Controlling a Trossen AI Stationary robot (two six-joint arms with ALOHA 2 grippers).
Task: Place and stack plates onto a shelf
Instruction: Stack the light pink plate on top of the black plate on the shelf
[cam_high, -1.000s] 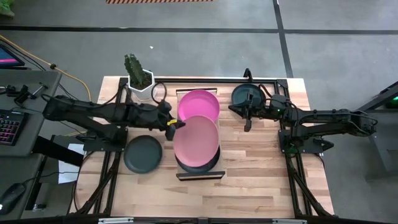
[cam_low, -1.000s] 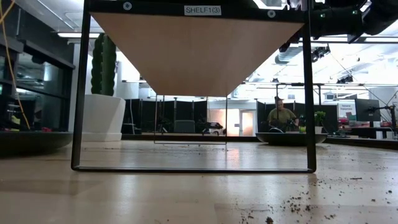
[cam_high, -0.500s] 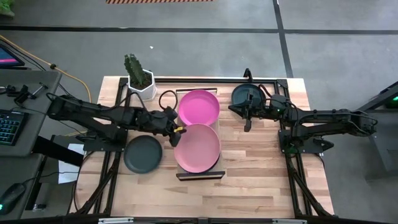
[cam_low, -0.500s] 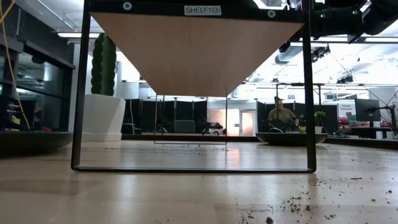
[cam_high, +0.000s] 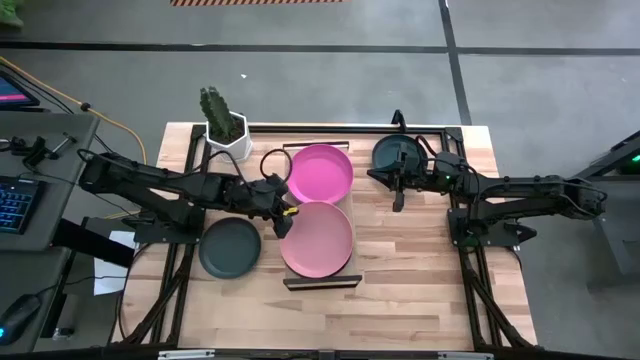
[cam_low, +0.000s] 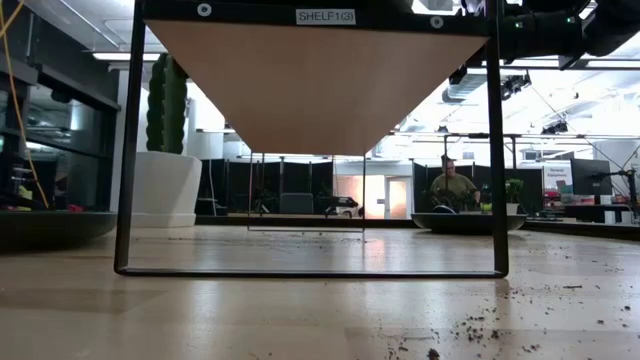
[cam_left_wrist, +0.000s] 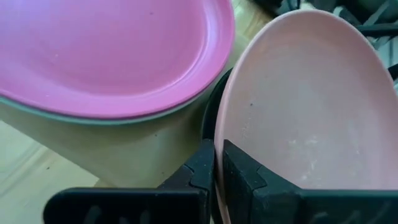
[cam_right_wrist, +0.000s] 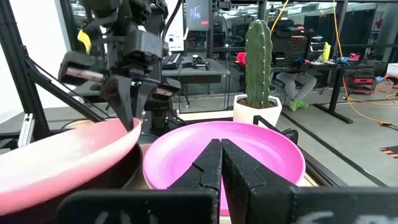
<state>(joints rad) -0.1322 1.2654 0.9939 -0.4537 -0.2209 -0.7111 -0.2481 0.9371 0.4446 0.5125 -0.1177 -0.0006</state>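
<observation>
My left gripper (cam_high: 284, 209) is shut on a pale pink plate (cam_high: 318, 238) over the near half of the shelf (cam_high: 320, 284). This plate lies over a dark plate (cam_left_wrist: 208, 121), of which only a rim sliver shows. A bright pink plate (cam_high: 320, 172) rests on a greenish-rimmed plate (cam_left_wrist: 93, 118) on the shelf's far half. One dark plate (cam_high: 229, 248) lies on the table left of the shelf. Another dark plate (cam_high: 400, 155) lies right of it. My right gripper (cam_high: 397, 190) waits shut beside that one and touches nothing. My left gripper pinches the pale pink plate's rim (cam_left_wrist: 219, 134) on its left side between the two fingers (cam_right_wrist: 132, 118), which come from above, slanting down. In the right wrist view the plate (cam_right_wrist: 62, 162) sits tilted, its held side a little higher than the rest.
A white pot with a cactus (cam_high: 224, 128) stands at the table's far left corner. The shelf's dark frame legs (cam_low: 125, 200) stand on the table. Bare wood lies near the front edge (cam_high: 400, 300). A person (cam_low: 452, 188) sits far off in the room.
My left gripper has moved toward the table's near edge and down, still shut on the pale pink plate. The plate has come down flatter over the dark plate below it, which showed at its near side before and is now almost covered.
</observation>
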